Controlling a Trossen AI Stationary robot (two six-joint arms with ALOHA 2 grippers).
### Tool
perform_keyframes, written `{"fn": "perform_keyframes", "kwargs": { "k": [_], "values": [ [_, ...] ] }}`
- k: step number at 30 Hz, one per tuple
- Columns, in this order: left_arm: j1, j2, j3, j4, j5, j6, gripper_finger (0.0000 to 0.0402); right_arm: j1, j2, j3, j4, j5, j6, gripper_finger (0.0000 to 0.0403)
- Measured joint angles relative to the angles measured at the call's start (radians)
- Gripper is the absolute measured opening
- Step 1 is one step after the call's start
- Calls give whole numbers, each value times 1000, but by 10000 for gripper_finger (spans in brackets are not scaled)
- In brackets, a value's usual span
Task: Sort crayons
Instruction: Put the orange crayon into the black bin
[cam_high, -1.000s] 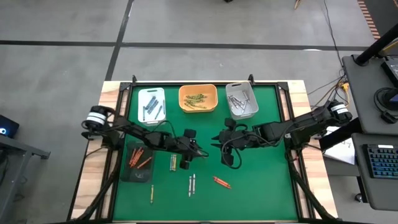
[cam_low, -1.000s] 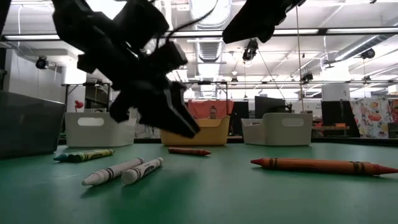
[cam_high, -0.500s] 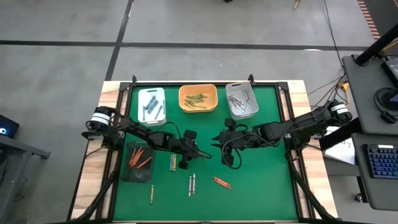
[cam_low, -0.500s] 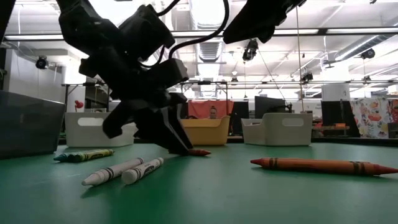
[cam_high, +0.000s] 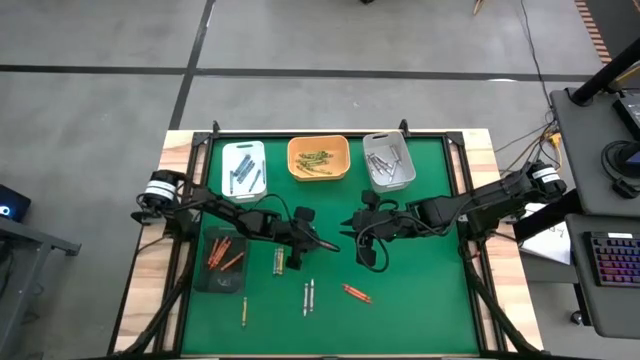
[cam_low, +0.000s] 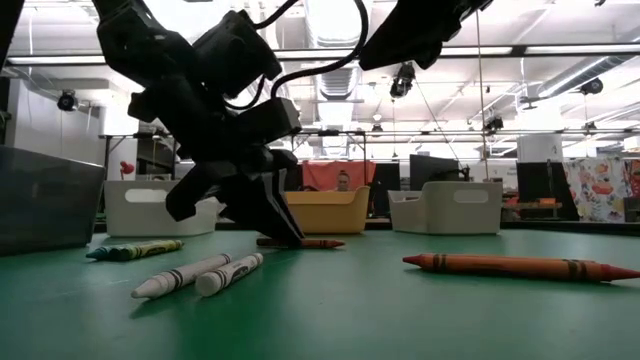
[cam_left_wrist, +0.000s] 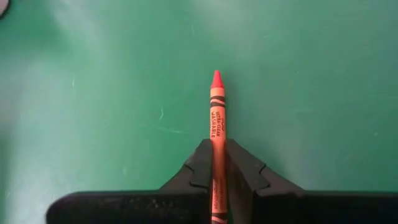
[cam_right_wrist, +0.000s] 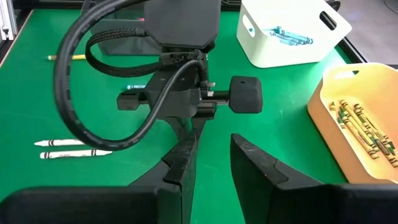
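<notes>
My left gripper (cam_high: 324, 246) (cam_left_wrist: 219, 163) is down on the green mat at mid-table, shut on a red-orange crayon (cam_left_wrist: 216, 118) (cam_low: 305, 243). My right gripper (cam_high: 348, 224) (cam_right_wrist: 214, 158) hangs open above the mat just to the right of it, holding nothing. Loose crayons lie flat on the mat: two white ones (cam_high: 308, 297) (cam_low: 200, 275), a red-orange pair (cam_high: 357, 293) (cam_low: 520, 267), a green pair (cam_high: 279, 262) (cam_low: 135, 250) and a yellow one (cam_high: 243, 312). My left gripper pinches the red-orange crayon's paper-wrapped shaft (cam_left_wrist: 217, 152) between its two fingers (cam_left_wrist: 200, 167), one on each long side. The fingers slant down from the table's left and lie along the crayon, whose pointed tip (cam_left_wrist: 216, 78) sticks out ahead. The crayon lies flat on the mat.
Along the far edge stand a white tray (cam_high: 243, 170) with blue-grey crayons, an orange tray (cam_high: 318, 158) with olive ones and a grey tray (cam_high: 389, 162) with grey ones. A dark tray (cam_high: 222, 260) with red-orange crayons sits at the left.
My left gripper has come down a little onto the red-orange crayon with its fingers tipping steeper, and has shut on it. The crayon still lies on the mat.
</notes>
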Motion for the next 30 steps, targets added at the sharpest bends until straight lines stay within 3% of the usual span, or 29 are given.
{"fn": "perform_keyframes", "kwargs": {
  "k": [8, 15, 22, 30],
  "values": [
    [-14, -138, 36, -124, -8, -86, 1, 0, 0, 0, -5, 0, 0, 79],
    [-75, -350, 130, -467, -3, -268, 1, 0, -5, -1, -40, 0, 11, 84],
    [-186, -492, 247, -923, -26, -657, 0, 0, -5, -1, -53, 0, 12, 77],
    [-385, -511, 392, -1516, -31, -1291, 0, 0, -5, -1, -54, 0, 10, 77]
  ]
}}
